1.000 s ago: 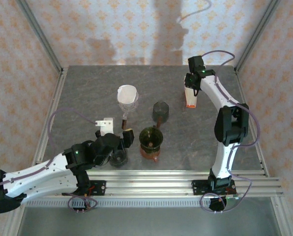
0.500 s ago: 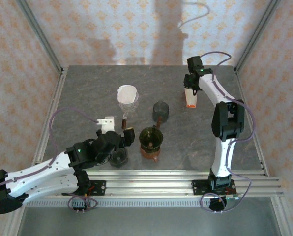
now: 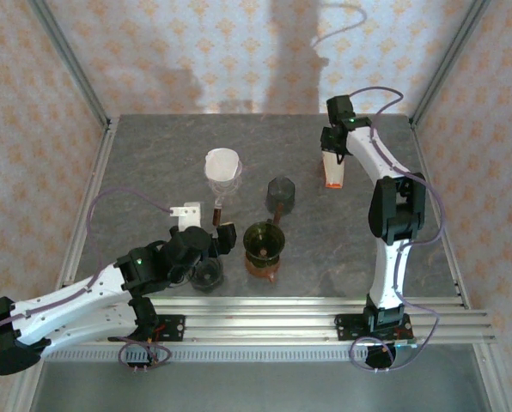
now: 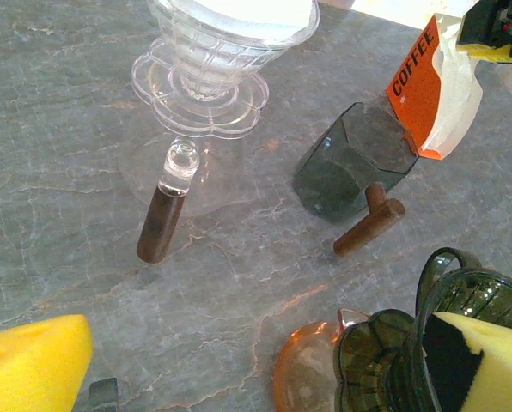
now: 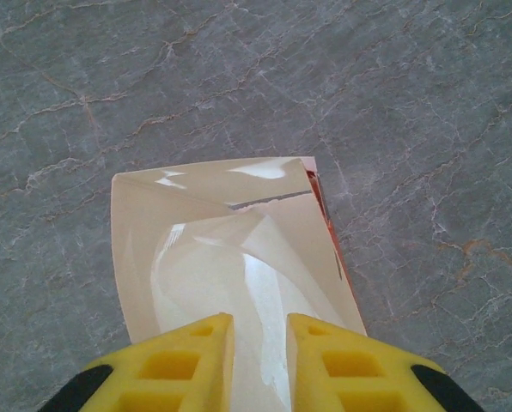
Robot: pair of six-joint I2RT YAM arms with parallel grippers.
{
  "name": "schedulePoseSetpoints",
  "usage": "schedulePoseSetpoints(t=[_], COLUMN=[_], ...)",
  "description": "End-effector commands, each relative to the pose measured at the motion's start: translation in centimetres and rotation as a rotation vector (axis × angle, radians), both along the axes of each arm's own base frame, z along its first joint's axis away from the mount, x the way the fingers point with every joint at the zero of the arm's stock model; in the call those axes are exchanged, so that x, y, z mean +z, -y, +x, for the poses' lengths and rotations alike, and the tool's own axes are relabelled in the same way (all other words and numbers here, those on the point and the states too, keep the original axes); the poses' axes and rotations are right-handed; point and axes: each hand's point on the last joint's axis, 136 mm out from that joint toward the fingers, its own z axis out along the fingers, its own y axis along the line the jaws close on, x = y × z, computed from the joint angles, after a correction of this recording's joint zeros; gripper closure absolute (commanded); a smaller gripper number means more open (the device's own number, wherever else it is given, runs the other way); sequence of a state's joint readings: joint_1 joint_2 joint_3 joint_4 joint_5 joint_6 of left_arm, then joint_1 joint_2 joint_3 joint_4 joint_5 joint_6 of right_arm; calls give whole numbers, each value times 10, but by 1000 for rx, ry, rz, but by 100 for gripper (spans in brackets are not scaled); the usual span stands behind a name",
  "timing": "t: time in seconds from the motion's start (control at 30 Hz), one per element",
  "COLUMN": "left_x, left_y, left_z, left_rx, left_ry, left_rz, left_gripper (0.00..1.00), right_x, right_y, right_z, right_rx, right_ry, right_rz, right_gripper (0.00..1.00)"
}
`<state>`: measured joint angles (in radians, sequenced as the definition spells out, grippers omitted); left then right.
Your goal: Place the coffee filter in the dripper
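A: Where is the coffee filter pouch [image 5: 230, 257]?

B: It is on the far right of the table [image 5: 411, 86], well apart from the 3 drippers. It is orange outside with "COFFEE" printed on it and cream inside. Its open top faces the right wrist camera.

A: What is the right gripper [image 5: 259, 330] doing?

B: Its 2 yellow fingers [image 5: 187, 352] stand nearly together and are closing over the pouch's open top.

A: And the drippers?

B: The clear dripper [image 4: 213, 51] stands upright at the far left of the group, its brown handle pointing toward the near side. There is something white in its cone, but I cannot tell what. The dark grey dripper [image 4: 355, 163] stands upright between the clear one and the pouch. The green dripper [image 4: 372, 365] is nearest the arms and sits on an orange saucer [image 4: 303, 378].

A: The left gripper [image 3: 206, 227]?

B: Its jaws are spread wide and hold nothing. It sits well above the table just beside the green dripper. In its wrist view, 1 yellow pad overlaps that dripper's rim.
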<state>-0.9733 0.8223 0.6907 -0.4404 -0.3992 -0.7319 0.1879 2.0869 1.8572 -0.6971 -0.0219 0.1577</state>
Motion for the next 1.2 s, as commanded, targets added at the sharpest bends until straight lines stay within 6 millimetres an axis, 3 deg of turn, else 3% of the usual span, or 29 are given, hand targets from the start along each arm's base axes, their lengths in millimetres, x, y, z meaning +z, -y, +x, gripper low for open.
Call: schedulePoseSetpoints(t=[0.0,0.2,0.5,0.87,1.17], left_x=[-1,-3,-4,-6,-3], left_y=[-1,-1,-1,0,2], left_z=[3,4,5,4,5], left_rx=[9,11,11,8,3], left_ry=[7,3,-4,-9,-8], left_rz=[7,5,0,-8,-18], left_gripper=[0,0,0,0,0], right_x=[0,-3,1,29,52], right_y=[9,9,12,13,17], right_z=[3,4,5,3,-10], right_rx=[-10,-7,-1,3,-16], right_ry=[-12,-18,-12,35,63], right_rz=[-40,-50,-75,-75,-65], right_gripper=[79,80,89,100,100])
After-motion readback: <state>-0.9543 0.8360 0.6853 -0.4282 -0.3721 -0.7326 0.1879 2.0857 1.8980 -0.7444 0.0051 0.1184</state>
